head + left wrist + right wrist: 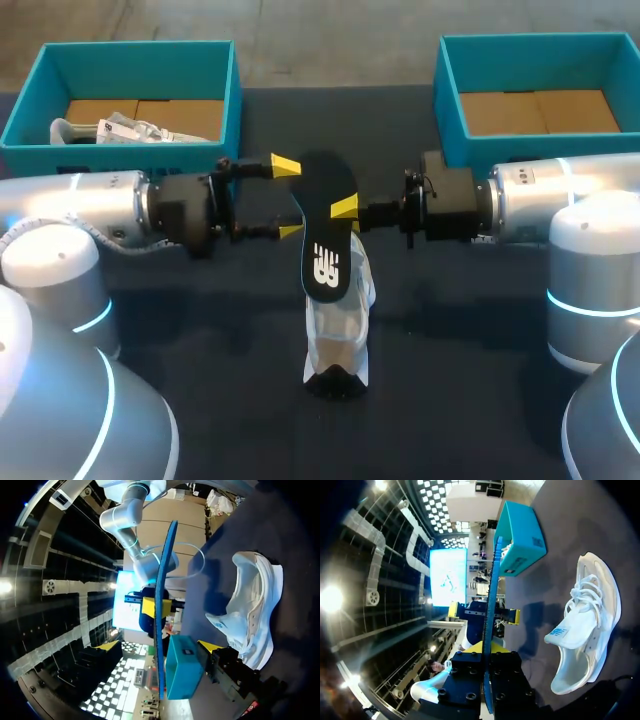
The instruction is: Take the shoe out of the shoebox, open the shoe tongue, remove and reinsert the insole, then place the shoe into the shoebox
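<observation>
Right hand [348, 212] clamped on insole [325, 225] edge, midair; left hand [288, 198] fingers apart at its 9 o'clock, not gripping. Shoe [338, 325] on counter [460, 350] at insole's 6 o'clock. Probably reinserting: line insole with shoe opening, feed slowly.

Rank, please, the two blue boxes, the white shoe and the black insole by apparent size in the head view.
Largest: left box and right box, too alike to rank.
Then shoe and insole: close. The shoe looks slightly larger, but the insole covers part of it and is held nearer the camera, so unsure.
</observation>
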